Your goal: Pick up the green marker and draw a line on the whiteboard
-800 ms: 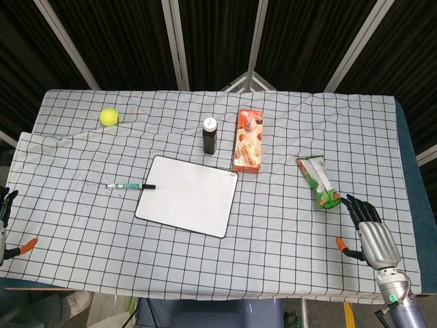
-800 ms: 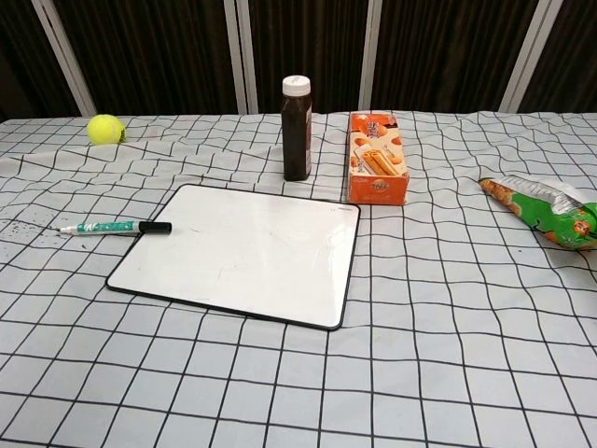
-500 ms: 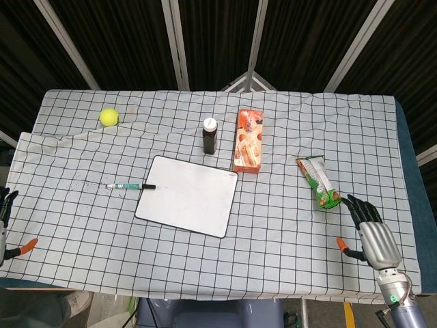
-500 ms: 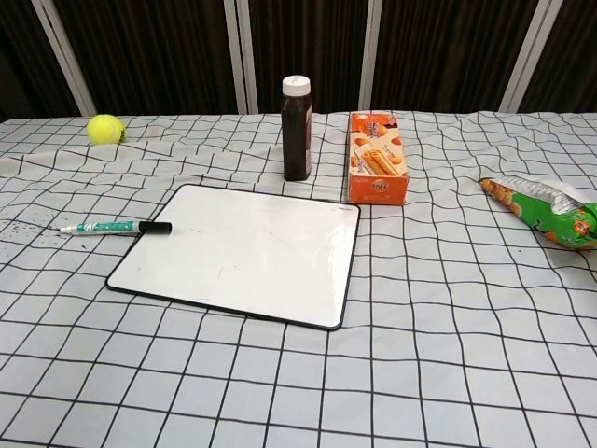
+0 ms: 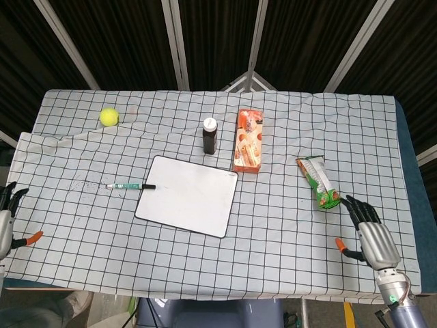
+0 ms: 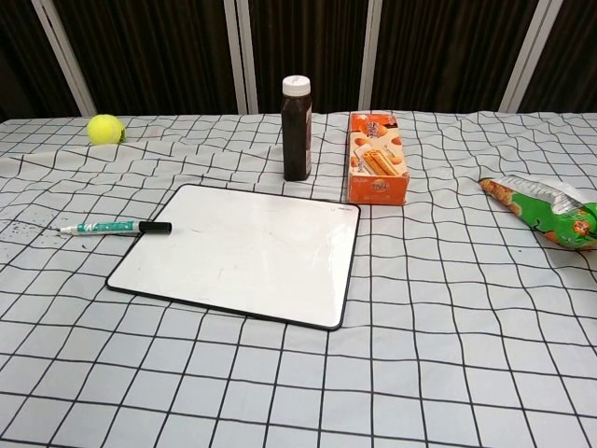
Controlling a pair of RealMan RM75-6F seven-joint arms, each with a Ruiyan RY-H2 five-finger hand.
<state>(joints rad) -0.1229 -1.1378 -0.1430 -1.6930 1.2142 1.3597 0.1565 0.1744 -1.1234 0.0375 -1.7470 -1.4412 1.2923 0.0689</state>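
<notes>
- The left robot hand [image 5: 7,219] sat at the near left edge of the tabletop [image 5: 89,253], fingers apart and holding nothing; only the head view showed it.
- The right robot hand [image 5: 369,232] rested at the near right corner, fingers spread, empty, just near of the snack bag [image 5: 319,182].
- The marker [image 5: 128,185] lay flat just left of the whiteboard [image 5: 186,195], its black cap touching or overlapping the board's left edge; nothing had been drawn yet.
- Further off stood the bottle [image 5: 209,135] and the orange box [image 5: 248,140], behind the board; the ball [image 5: 108,117] lay at the far left.
- Risk: the marker was thin and lay flat on wrinkled cloth, so a reaching hand might roll it or bunch the fabric instead of pinching it. The cap appeared to be on the back end, off the tip, so a stroke might leave a line.
- Against the earlier frame, the left robot hand had crept slightly further into view; the right had barely shifted; the objects had not moved.
</notes>
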